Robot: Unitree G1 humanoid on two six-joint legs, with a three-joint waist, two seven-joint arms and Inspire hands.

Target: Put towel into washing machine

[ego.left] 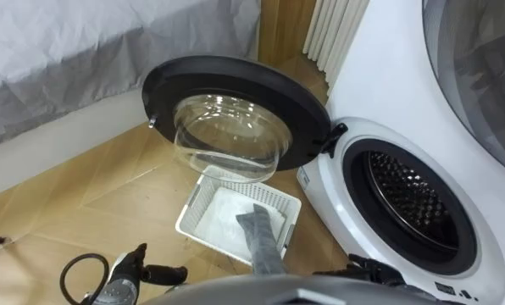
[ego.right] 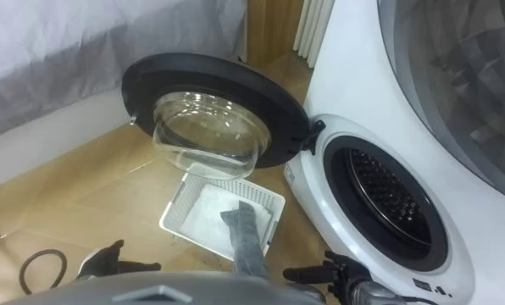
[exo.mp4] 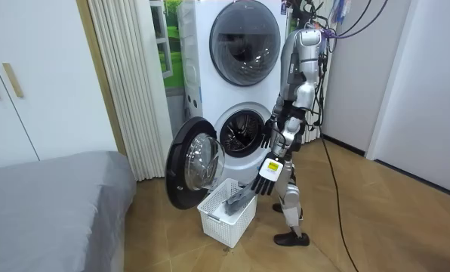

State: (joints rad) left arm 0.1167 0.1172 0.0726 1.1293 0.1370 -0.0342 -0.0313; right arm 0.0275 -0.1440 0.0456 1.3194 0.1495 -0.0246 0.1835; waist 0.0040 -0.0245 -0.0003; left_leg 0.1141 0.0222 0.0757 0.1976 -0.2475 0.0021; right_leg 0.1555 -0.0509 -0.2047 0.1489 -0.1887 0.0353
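A grey towel lies in a white slatted basket on the floor, one end rising over the basket's near rim. The basket sits below the washing machine's round door, which is swung fully open to my left. The dark drum opening is to the right of the basket. My left hand hangs low to the left of the basket, fingers relaxed and holding nothing. My right hand is below the drum opening, fingers straight and also holding nothing. In the room view I stand upright side-on to the machine, with the basket at my feet.
A second machine is stacked on top of the washer. A bed with a grey cover stands to the left across the wooden floor. A pleated white curtain hangs behind the open door.
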